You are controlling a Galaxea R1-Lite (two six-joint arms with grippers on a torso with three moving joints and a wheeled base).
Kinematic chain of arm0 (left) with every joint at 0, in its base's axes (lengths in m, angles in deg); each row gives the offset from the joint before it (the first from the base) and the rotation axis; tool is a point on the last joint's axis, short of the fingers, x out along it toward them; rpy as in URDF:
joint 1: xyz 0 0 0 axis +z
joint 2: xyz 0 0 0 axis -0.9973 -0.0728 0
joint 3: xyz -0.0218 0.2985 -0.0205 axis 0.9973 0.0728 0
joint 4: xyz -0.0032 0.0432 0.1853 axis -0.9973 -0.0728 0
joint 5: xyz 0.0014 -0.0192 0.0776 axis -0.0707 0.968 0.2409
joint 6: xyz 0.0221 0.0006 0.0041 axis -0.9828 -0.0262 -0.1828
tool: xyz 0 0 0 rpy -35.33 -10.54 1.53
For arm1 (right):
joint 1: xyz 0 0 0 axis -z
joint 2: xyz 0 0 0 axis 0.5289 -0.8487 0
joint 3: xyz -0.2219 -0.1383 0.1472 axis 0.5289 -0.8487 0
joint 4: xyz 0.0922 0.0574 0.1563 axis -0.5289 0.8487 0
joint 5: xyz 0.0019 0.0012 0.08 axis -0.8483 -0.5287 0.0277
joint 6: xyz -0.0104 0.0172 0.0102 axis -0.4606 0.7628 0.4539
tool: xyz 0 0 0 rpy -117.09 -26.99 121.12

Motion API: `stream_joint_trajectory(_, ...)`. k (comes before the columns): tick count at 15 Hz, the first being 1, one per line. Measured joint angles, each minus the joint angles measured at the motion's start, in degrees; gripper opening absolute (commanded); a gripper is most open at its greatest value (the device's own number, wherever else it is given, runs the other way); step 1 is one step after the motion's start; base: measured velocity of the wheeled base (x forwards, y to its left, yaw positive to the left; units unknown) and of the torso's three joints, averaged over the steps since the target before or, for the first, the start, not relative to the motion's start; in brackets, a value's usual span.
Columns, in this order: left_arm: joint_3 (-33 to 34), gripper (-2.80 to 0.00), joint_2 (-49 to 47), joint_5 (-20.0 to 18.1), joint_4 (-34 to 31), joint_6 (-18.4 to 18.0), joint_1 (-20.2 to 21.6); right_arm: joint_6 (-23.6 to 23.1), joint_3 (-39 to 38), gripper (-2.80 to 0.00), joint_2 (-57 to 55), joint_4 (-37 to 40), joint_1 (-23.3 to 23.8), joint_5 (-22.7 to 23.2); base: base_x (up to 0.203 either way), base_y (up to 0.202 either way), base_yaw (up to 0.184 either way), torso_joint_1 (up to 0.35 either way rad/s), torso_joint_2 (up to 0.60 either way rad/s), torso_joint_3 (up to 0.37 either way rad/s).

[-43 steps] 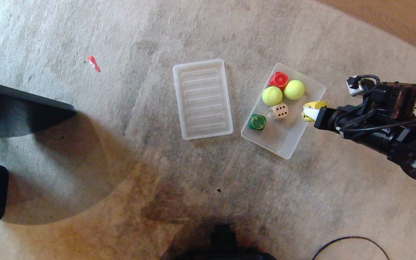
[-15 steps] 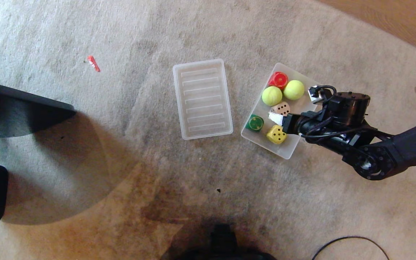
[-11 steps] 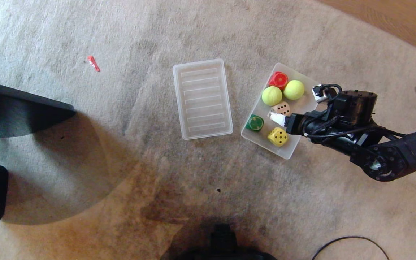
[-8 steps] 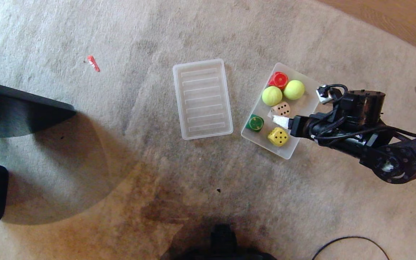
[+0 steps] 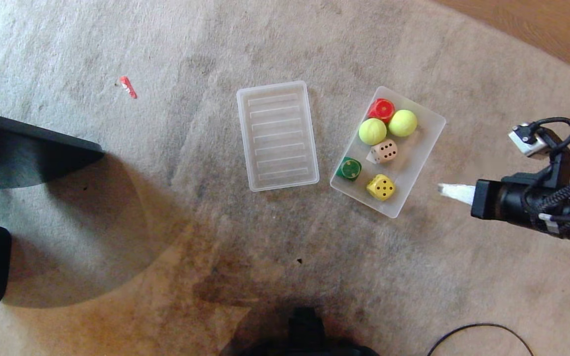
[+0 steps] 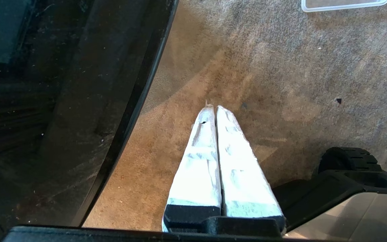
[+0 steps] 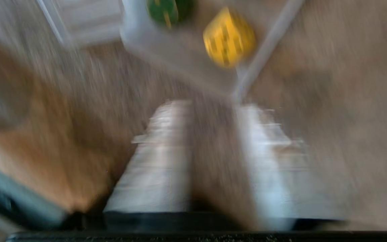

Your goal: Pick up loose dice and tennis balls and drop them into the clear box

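The fingers of the right gripper point(image 7: 210, 154) stand a little apart with nothing between them, and in the head view they hang over bare carpet point(image 5: 117, 207) just off the near right side of the clear box point(image 5: 428, 143). The left gripper point(image 6: 213, 111) is parked high beside the robot's base, its fingers pressed together and empty.

The clear box holds both tennis balls point(image 5: 388, 127) side by side at its far end, the beige die point(image 5: 384, 151) in the middle and the yellow die point(image 5: 381, 187) near the close corner. A red die point(image 5: 382, 109) and a green die point(image 5: 350, 168) lie in it too.

I see no die or ball loose on the carpet, so the collecting looks finished. Left outside are the ribbed lid point(image 5: 277, 135), flat just beside the box, and a small red scrap point(image 5: 127, 86) well apart.
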Motion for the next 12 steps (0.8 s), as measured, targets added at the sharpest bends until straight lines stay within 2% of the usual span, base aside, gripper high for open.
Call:
stream_joint_trajectory(4, 0.0, -2.80, 0.0, 0.0, 0.0, -0.1, 0.0, -4.1, -5.8, -2.80, 11.4, 10.0, 2.2, 0.0, 0.000, 0.000, 0.000, 0.000, 0.00, 0.000)
stream_joint_trajectory(8, 0.0, -2.80, 0.0, 0.0, 0.0, 0.0, 0.0, -5.7, -11.9, -2.80, 19.6, 13.8, 3.7, 0.0, 0.000, 0.000, 0.000, 0.000, 0.00, 0.000)
stream_joint_trajectory(12, 0.0, -2.80, 0.0, 0.0, 0.0, 0.0, 0.0, -10.2, -18.1, -2.80, 31.1, 21.1, 7.4, -0.1, 0.000, 0.000, 0.000, 0.000, 0.00, 0.000)
